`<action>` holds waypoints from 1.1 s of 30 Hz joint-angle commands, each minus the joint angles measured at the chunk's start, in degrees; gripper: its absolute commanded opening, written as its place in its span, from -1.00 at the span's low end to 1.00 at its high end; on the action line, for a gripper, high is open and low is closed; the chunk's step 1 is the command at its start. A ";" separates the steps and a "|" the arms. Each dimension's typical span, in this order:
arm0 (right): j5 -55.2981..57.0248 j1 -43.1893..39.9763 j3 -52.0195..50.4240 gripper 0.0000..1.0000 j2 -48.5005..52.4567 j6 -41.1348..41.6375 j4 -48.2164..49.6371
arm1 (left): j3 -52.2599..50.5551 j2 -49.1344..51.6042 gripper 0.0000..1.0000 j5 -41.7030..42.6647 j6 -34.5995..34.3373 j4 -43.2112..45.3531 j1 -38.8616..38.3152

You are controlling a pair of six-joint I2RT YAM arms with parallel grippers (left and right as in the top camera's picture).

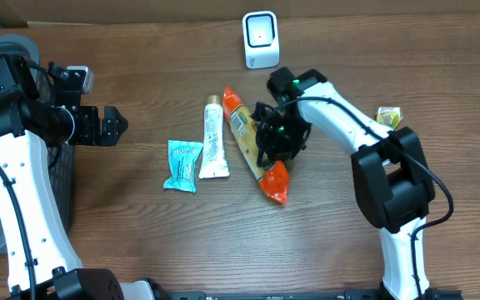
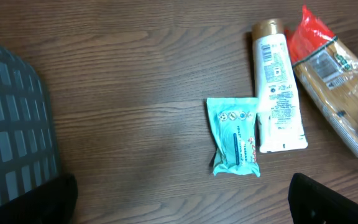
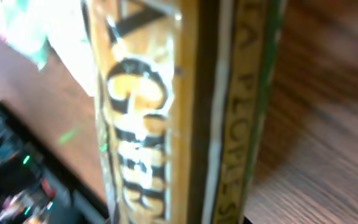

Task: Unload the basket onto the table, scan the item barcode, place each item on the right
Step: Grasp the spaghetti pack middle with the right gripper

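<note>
The long orange packet lies flat on the wooden worktop near its middle. It runs on a slant, with one red end at the far left and the other at the near right. The right gripper is down over the packet's middle. From overhead its black head hides the jaws, and the right wrist view is filled by the packet's blurred yellow and green lettering at very close range, so I cannot tell whether the jaws are closed on it or only around it. The white scanner stands upright at the far edge, well apart from the packet. Just left of the packet lies a white tube with a gold cap at its far end, and a small teal packet lies against the tube's near left side. A small yellow item sits to the right, beyond the right arm. The left gripper hangs at the left with its jaws wide open and holding nothing, next to a grey basket.
</note>
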 commanded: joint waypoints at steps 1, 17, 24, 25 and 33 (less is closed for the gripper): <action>-8.37 -3.43 -0.83 -0.60 -2.34 -7.89 -1.16 | -0.02 0.35 0.99 0.66 1.29 0.07 -0.04; -1.46 -15.30 -0.61 0.52 -2.34 -12.96 -2.34 | -0.02 0.35 0.99 0.66 1.31 0.07 -0.04; 3.85 -8.92 -0.63 0.54 -2.34 -14.49 -1.86 | -0.02 0.35 0.99 0.66 1.29 0.07 -0.04; 4.70 -7.63 -0.63 0.54 -2.34 -14.49 -1.68 | -0.02 0.35 0.99 0.66 1.29 0.07 -0.04; 9.46 0.37 -0.74 0.63 -2.32 -13.38 0.46 | -0.02 0.35 0.99 0.66 1.31 0.07 -0.04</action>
